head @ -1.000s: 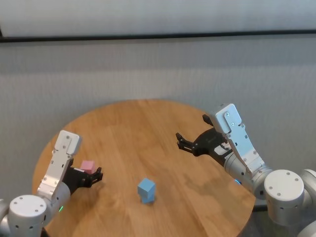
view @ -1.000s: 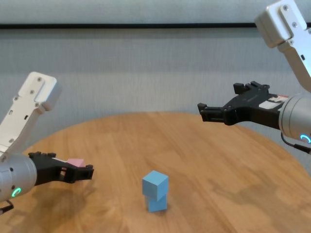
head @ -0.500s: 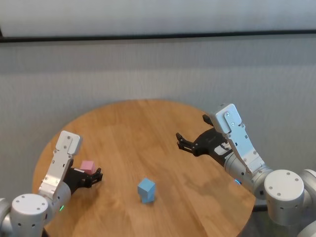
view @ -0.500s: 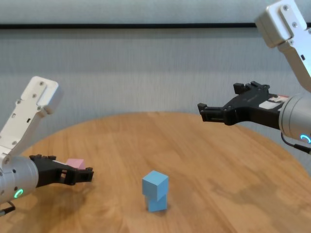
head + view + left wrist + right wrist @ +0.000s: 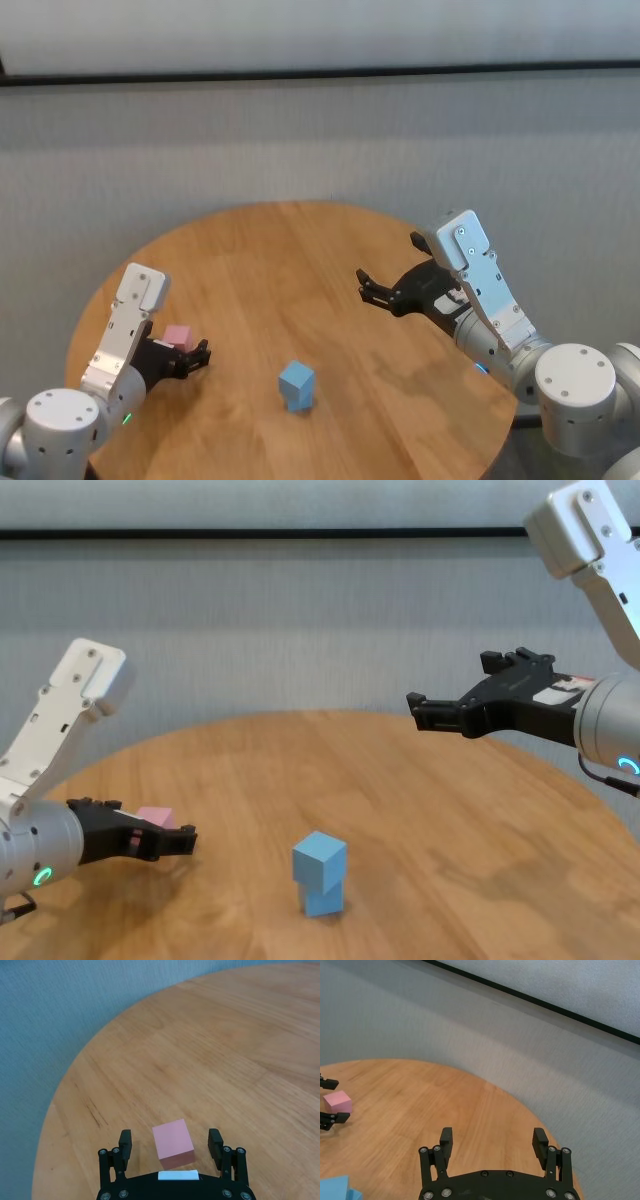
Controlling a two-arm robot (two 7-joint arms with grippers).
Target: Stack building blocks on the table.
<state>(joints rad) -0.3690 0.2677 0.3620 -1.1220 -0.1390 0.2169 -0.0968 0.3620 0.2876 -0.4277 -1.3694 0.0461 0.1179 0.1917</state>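
Observation:
A pale pink cube (image 5: 173,1143) sits on the round wooden table (image 5: 300,250) at its left side. My left gripper (image 5: 170,1136) is open and low over the table, with one finger on each side of the pink cube and a gap at both sides. The cube also shows in the head view (image 5: 177,335) and in the chest view (image 5: 155,816). Two light blue cubes (image 5: 296,386) stand stacked near the table's front middle, and the top one is slightly turned (image 5: 319,858). My right gripper (image 5: 390,262) is open and empty, held high above the table's right side.
A grey wall runs behind the table. The table's curved edge (image 5: 65,1090) lies close beyond the pink cube on the left. Bare wood (image 5: 450,820) lies between the blue stack and the right arm.
My left gripper has sunk a little and slid forward, so the pink cube sits deeper between its fingers. The right arm and the blue stack have not moved.

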